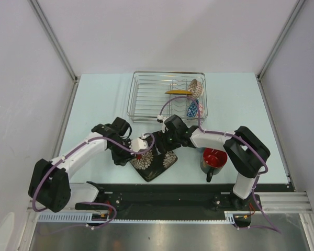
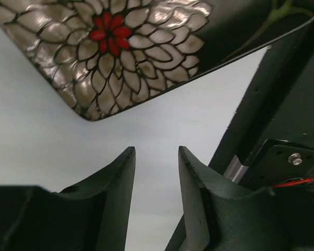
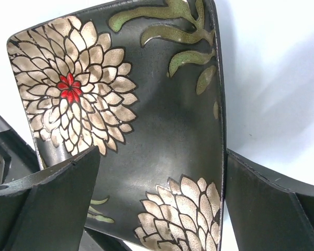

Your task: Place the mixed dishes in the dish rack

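Note:
A dark square plate [image 1: 156,164] with pale flowers lies on the table in front of the dish rack [image 1: 146,99]. My right gripper [image 3: 162,157] stands open, wide across one side of the plate [image 3: 162,115], one finger over its face and the other at its edge. My left gripper [image 2: 157,151] is open with nothing between its fingers, a short way from one corner of the plate [image 2: 115,47]. In the top view the left [image 1: 137,153] gripper is by the plate's left corner and the right one at its far right side. The rack holds a pinkish bowl [image 1: 197,88], a blue patterned bowl [image 1: 192,109] and a yellow-faced plate [image 1: 179,92].
A dark mug with a red inside [image 1: 213,159] stands on the table right of the plate, under the right arm's forearm. The black base rail [image 1: 172,193] runs along the near edge. Metal frame posts stand at the table's far corners.

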Controlling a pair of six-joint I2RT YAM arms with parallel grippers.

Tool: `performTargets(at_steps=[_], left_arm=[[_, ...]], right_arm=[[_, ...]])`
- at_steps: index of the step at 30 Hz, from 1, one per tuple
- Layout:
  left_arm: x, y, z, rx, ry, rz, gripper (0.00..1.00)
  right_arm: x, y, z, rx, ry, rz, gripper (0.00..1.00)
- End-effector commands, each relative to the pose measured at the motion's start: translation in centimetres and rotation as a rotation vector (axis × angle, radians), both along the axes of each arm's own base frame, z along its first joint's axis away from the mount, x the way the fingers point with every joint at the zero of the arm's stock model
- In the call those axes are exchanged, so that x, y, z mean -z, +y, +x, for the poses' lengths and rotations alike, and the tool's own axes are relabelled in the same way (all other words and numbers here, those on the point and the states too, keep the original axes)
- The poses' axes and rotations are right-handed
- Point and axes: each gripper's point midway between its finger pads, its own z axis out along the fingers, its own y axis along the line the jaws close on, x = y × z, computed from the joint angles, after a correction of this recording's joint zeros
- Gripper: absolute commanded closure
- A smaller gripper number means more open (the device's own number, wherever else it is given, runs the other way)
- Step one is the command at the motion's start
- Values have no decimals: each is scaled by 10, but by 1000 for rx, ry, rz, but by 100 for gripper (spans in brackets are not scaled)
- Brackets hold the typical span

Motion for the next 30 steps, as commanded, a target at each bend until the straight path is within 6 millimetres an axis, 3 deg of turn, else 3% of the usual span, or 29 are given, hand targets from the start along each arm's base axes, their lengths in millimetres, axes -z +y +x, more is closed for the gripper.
performTargets(at_steps=[1,10,16,23,30], left_arm=[[-14,-16,-20,56,45,-23,56],[8,-3,-49,64,126,40,57],[14,-16,-62,85,178,20,57],[29,-45,-30,52,139,-22,58],[58,-44,-11,-17,144,73,59]], right_arm=[[49,-29,-48,-45,199,-153,2],[58,-44,-52,-69,193,-232,2],[59,-50,-56,-83,192,-261,2],[55,-52,-70,-105,226,-230,5],[59,-54,-77,-107,272,-192,5]])
